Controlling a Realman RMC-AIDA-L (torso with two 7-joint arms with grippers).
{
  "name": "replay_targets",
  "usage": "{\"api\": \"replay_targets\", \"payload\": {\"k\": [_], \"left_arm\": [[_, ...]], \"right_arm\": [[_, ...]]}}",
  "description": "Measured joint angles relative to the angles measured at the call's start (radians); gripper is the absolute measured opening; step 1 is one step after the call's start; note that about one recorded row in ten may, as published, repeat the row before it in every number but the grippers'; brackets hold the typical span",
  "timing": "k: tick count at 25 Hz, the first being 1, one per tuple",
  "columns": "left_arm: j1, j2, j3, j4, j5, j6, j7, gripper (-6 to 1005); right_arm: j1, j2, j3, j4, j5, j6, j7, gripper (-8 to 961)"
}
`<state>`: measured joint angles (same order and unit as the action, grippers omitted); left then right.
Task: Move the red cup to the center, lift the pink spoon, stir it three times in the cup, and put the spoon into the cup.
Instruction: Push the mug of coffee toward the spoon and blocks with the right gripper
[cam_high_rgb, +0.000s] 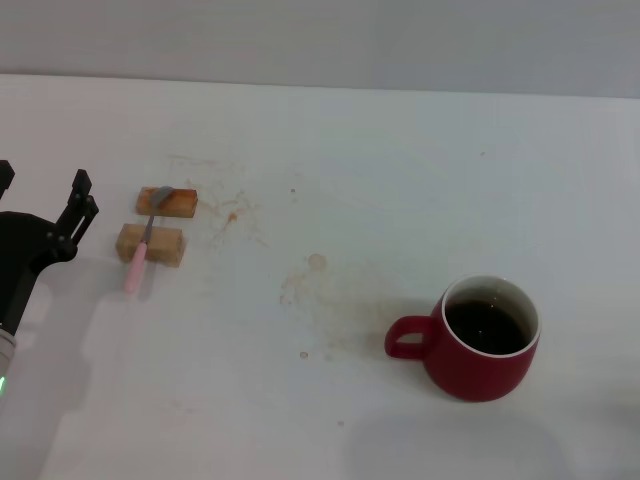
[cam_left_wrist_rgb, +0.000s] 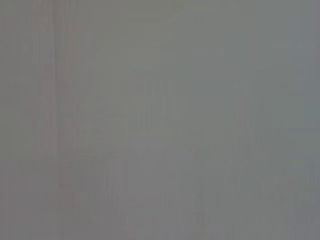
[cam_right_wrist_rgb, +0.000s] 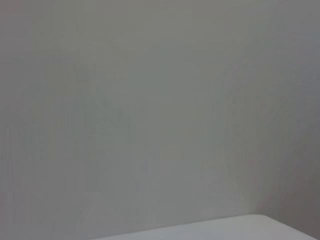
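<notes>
The red cup (cam_high_rgb: 488, 338) stands on the white desk (cam_high_rgb: 380, 170) toward the robot's right and near side, well off centre, with dark liquid inside and its handle pointing toward the robot's left. No right pincer shows in the head view, and the right wrist view gives only blank wall and a strip of desk edge, so I cannot tell how it stands. Going by side alone, the right arm looks the natural one to shift the cup leftward to the middle.

The pink spoon (cam_high_rgb: 145, 244) lies far across on the left, propped over two wooden blocks (cam_high_rgb: 160, 222), its long axis running toward and away from the robot, pink handle nearest. The left pincer (cam_high_rgb: 78, 207) hovers just beside it, fingers parted and holding nothing.
</notes>
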<state>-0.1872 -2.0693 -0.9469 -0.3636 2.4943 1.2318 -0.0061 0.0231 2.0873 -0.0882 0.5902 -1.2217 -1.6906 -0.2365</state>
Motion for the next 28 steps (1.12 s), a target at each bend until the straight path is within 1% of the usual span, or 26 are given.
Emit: {"api": "replay_targets", "payload": {"k": [15,21,28], "left_arm": [[-0.005,0.000,0.001,0.000,0.000,-0.002,0.003,857],[-0.005,0.000,0.001,0.000,0.000,-0.003,0.003,856],[-0.009,-0.002,0.001,0.002,0.000,-0.005,0.003,855]], "right_arm": [[0.006,0.004,-0.023,0.006,-0.007,0.012,0.000,0],[0.048,0.004,-0.084,0.040,-0.020,0.058,-0.001,0],[0.093,0.005,-0.118,0.069,-0.041,0.117,0.003,0]]}}
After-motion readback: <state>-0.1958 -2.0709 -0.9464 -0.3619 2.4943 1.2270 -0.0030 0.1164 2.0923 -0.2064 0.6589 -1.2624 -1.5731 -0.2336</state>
